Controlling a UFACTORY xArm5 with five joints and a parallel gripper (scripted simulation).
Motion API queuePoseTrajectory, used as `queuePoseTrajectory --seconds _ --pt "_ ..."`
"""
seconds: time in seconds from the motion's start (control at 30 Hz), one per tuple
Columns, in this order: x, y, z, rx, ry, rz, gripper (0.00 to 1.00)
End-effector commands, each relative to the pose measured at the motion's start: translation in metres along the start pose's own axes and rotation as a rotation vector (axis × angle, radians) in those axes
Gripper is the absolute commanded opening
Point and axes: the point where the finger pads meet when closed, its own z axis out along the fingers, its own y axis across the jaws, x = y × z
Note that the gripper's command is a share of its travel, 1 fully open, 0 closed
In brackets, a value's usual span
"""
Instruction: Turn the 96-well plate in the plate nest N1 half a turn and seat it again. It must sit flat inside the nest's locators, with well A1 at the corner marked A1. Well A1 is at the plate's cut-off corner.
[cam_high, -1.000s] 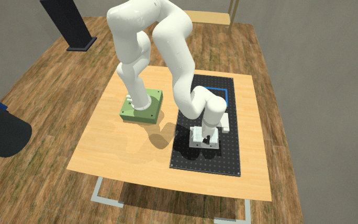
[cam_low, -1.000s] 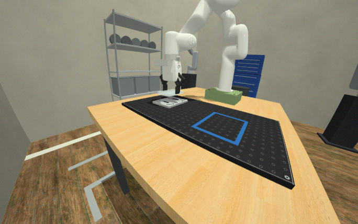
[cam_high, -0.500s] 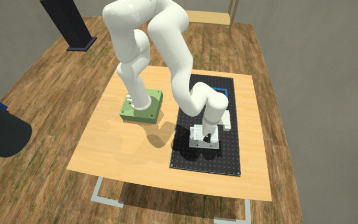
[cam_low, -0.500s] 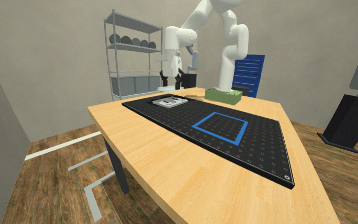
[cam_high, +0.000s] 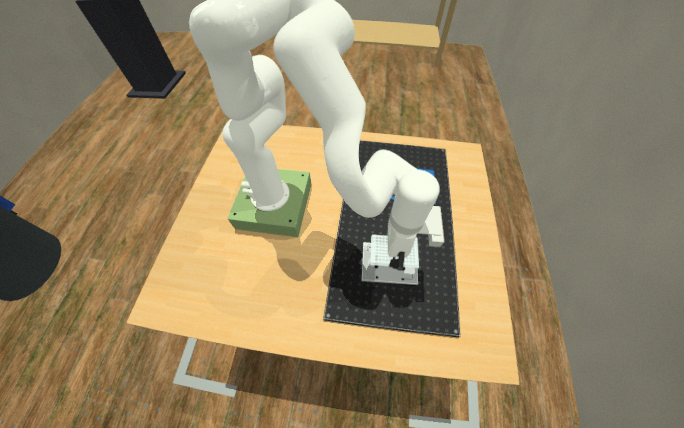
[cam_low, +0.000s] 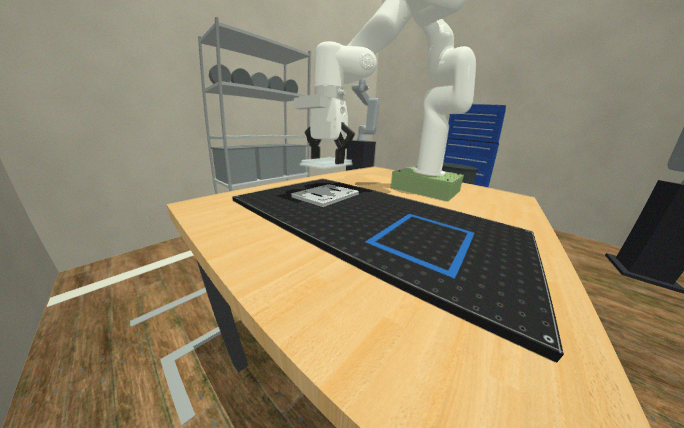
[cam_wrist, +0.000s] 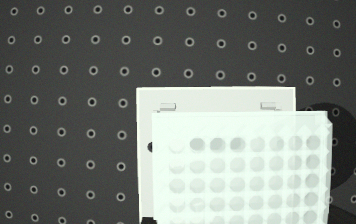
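Note:
The clear white 96-well plate (cam_high: 379, 250) (cam_low: 322, 163) (cam_wrist: 240, 170) hangs level in the air, a short way above the plate nest N1 (cam_high: 385, 276) (cam_low: 325, 194) (cam_wrist: 215, 99). The nest is a flat light grey block on the black breadboard (cam_high: 393, 312) (cam_low: 353, 227) (cam_wrist: 65, 100), and its top stands bare. My gripper (cam_high: 398, 260) (cam_low: 327, 155) points straight down and is shut on the plate across its sides. In the wrist view the plate covers most of the nest, only the nest's far edge with two locators shows, and just a black fingertip shows at the bottom edge, by the plate's left side.
A blue square outline (cam_low: 418, 259) is marked on the breadboard beyond the nest. The arm's green base (cam_high: 282, 211) (cam_low: 428, 184) stands on the wooden table (cam_high: 226, 282) (cam_low: 403, 363) beside the board. A metal shelf (cam_low: 242, 100) stands behind the table.

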Motion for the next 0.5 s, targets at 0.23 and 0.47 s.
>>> queuePoseTrajectory --seconds 0.23,0.47 --pt "0.001 0.0 -0.002 0.001 0.003 0.0 0.0" --pt "0.004 -0.016 -0.002 0.001 0.003 0.053 0.0"
